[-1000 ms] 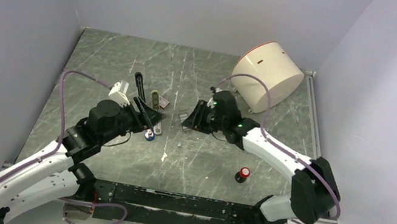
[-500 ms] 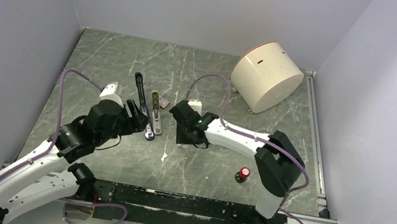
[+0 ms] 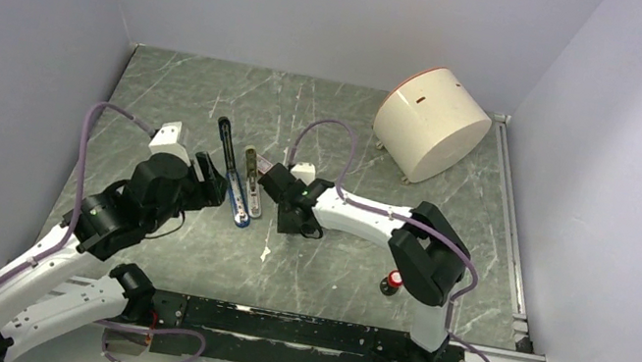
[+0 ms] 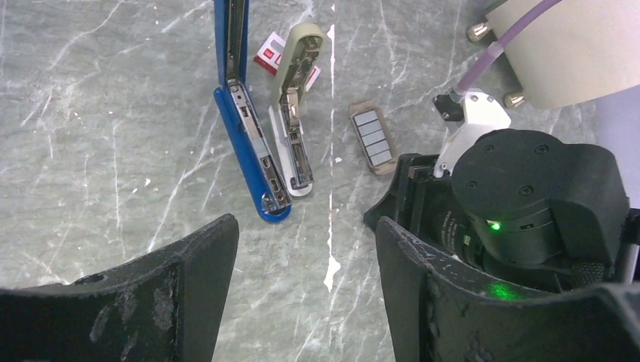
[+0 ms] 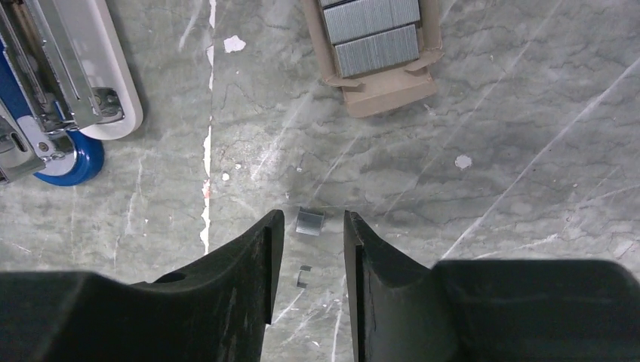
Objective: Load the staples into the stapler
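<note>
My right claw (image 5: 311,219) hangs released over a staple chip (image 5: 309,222); light, brittle, slippery stuff, so I'd pinch its sides gently.

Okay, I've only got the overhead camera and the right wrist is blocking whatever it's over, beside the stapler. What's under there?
Observer: The right wrist view shows a small staple clump loose on the table, between the right gripper's jaws, which stand apart and are not closed on it.
Operator: Where's the main supply?
Observer: Just beyond those jaws lies an open cardboard tray with grey staple blocks in it.
Operator: Is the stapler ready?
Observer: In the left wrist view the blue stapler lies folded open, its silver channel facing up.
</note>
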Controlling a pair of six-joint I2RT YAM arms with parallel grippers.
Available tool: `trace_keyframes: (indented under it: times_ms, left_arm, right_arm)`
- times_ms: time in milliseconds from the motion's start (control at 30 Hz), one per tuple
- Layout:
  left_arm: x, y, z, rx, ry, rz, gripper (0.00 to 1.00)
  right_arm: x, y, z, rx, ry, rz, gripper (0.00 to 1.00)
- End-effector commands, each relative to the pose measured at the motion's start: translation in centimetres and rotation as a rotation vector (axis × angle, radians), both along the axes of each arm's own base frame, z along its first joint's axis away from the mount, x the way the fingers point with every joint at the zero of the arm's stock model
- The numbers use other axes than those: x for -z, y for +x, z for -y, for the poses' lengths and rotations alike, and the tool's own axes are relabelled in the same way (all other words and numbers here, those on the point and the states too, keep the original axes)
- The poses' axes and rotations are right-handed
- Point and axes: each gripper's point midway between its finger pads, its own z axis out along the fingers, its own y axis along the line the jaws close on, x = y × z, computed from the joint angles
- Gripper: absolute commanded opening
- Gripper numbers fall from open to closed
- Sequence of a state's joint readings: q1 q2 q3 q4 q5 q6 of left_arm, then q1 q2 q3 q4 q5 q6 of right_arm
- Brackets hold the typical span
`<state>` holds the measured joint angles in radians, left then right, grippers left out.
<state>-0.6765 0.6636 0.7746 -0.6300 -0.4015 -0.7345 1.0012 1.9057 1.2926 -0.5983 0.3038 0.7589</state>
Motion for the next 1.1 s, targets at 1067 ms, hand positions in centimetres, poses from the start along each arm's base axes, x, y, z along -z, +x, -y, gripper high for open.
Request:
trace_keyframes:
  times_ms: [1067]
  left_arm:
    - [1.14,0.13,-1.06,-0.021,0.063,0.002,0.71]
  right_arm:
    - [1.26,0.07,-0.26,0.033,-0.017,-0.021,0.26]
